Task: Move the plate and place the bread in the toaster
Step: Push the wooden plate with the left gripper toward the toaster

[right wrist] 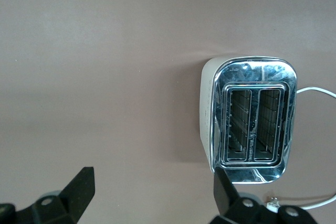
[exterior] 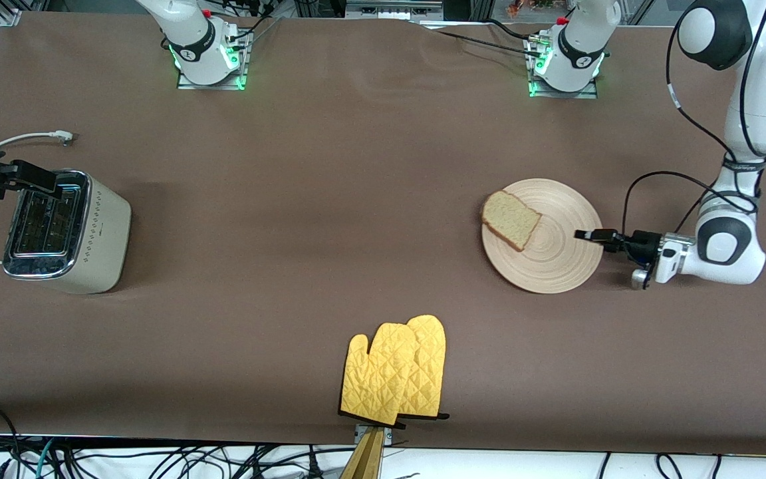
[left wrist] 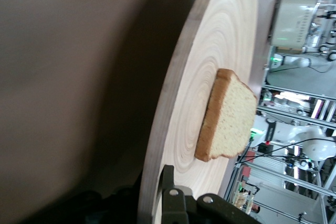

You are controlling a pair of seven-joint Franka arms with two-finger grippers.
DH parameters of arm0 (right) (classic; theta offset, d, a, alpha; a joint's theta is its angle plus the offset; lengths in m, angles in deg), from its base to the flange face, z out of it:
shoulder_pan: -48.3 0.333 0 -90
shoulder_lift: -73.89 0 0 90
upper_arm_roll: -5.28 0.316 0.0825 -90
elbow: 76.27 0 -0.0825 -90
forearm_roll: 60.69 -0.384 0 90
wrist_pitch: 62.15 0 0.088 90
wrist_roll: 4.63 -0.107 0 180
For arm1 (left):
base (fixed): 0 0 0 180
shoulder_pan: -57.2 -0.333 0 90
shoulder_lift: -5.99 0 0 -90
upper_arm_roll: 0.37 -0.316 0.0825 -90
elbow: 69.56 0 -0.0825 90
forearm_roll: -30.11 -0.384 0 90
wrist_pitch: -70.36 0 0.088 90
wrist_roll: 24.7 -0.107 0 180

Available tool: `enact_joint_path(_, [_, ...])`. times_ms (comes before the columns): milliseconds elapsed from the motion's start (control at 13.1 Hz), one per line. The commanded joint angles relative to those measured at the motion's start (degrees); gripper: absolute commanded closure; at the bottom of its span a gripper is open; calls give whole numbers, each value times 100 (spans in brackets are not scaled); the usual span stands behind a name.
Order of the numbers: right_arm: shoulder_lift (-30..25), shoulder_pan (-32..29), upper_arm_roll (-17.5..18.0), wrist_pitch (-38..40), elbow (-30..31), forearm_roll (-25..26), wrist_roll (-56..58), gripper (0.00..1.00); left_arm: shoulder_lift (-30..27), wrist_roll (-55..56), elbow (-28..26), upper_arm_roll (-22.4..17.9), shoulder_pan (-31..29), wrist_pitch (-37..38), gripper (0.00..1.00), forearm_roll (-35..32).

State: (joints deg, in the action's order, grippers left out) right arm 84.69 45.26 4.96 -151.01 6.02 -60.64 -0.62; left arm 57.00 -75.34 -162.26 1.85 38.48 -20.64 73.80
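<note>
Left gripper point(exterior: 586, 235) pinches plate point(exterior: 556, 256) rim, toward left arm's table end. Bread point(exterior: 510, 219) lies on plate. Right gripper point(exterior: 27, 176), fingers spread, hovers over toaster point(exterior: 90, 233) at right arm's table edge.

right gripper point(right wrist: 149, 195) spread wide above the toaster point(right wrist: 252, 116) on the table point(right wrist: 105, 51)

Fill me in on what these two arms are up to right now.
The left gripper is shut on the rim of the plate, at the left arm's end of the table. The bread lies on the plate, overhanging the rim that faces the right arm's end. The right gripper hangs open over the toaster, whose slots are empty. A pair of yellow oven mitts lies nearer the front camera, untouched.
</note>
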Motion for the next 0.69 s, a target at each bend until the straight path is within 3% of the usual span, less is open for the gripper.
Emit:
enact_joint_path(0, [10,-12,-3,17,-64,-85,-76,0,-12,27,-64,278,192,-103,100,507])
enact_joint_path(383, [10,-21,-3,17,-64,-85,-76,0,-144,528,-47,375,894,-111,100,1413])
enact_joint_path(612, [10,-12,-3,17,-64,-93,-84,0,-249,748,-56,341,1762,-242,100,2054])
